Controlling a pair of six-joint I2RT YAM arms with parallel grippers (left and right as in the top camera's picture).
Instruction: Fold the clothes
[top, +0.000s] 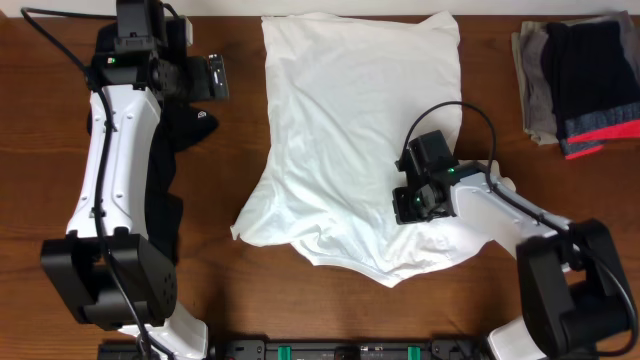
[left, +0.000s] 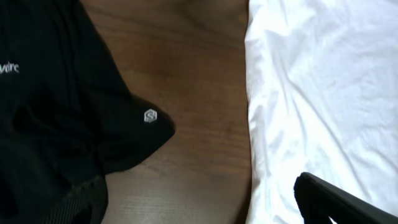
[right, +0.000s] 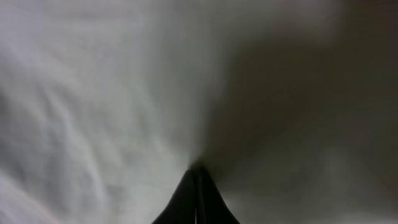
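The black garment (left: 62, 124) carries a small white hexagon logo (left: 149, 116). White lettering (left: 7, 68) at the garment's left edge is cut off and cannot be read.

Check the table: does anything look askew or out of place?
The white T-shirt lies crooked, its lower edge rumpled and bunched around the right gripper, shut on the fabric. A black garment sprawls unfolded under the left arm.

At ten o'clock the left gripper (top: 220, 78) holds its jaws spread wide; at four o'clock the right gripper (top: 405, 206) has fingers (right: 184, 205) pressed together
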